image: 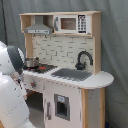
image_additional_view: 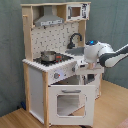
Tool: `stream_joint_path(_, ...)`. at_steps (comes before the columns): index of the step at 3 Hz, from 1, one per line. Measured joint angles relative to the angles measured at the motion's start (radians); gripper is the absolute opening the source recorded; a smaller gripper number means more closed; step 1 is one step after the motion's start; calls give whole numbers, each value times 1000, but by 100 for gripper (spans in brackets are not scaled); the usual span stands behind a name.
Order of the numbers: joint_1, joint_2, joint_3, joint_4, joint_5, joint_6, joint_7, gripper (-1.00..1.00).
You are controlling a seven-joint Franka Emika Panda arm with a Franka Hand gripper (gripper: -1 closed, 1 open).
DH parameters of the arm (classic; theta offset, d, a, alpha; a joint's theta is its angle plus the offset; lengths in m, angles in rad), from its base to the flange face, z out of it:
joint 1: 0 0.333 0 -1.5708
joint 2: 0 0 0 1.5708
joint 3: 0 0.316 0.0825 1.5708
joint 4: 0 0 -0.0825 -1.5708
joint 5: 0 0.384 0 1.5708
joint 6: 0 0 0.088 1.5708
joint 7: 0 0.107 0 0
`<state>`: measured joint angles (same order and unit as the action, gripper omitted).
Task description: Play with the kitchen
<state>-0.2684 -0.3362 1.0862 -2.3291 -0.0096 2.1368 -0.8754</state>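
The kitchen [image_additional_view: 55, 65] stands on the wooden floor with its oven door [image_additional_view: 70, 102] swung partly open, and the arm's tool [image_additional_view: 89, 67], whose state I cannot tell, sits at the counter's front edge, above the oven door.

Pot [image_additional_view: 48, 55] on stovetop [image_additional_view: 56, 60]

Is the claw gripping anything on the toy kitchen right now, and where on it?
Cannot tell. The arm sits at the kitchen front, just above the open oven door, but the claw is hidden in both exterior views.
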Motion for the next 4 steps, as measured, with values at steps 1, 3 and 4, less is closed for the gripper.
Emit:
stream_joint_path(1,-14,9,0,-4,0,14,-50,-100)
stream_joint_path(3,-27,95,0,-90,-4,158,-106,-100)
stream_joint_path(4,-30,162,10,-98,-4,221,-67,-100)
